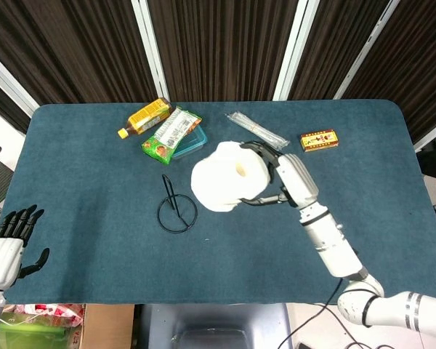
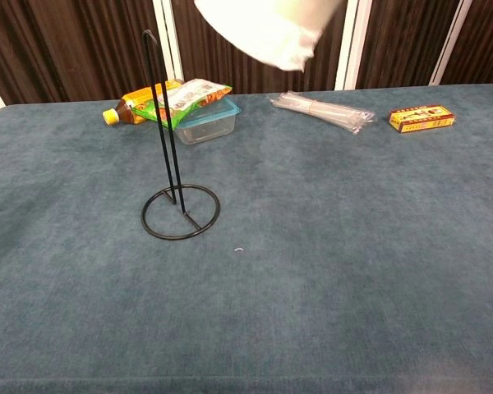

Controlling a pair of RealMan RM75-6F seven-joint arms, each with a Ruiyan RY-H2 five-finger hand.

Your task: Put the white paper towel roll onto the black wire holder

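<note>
My right hand [image 1: 280,177] grips the white paper towel roll [image 1: 227,176] and holds it in the air, just right of the black wire holder [image 1: 176,207]. In the chest view only the roll's underside [image 2: 269,29] shows at the top edge, above and right of the holder's upright wire [image 2: 160,123]; the right hand itself is out of that view. The holder stands bare on the blue table, a ring base with a tall wire loop. My left hand [image 1: 7,243] rests open at the table's near left corner, fingers spread, holding nothing.
At the back left lie an orange bottle [image 1: 147,116], a green snack packet [image 1: 171,133] and a clear plastic container [image 1: 191,142]. A bag of straws [image 1: 256,131] and a small yellow-red box [image 1: 320,139] lie at the back right. Dark curtains stand behind the table.
</note>
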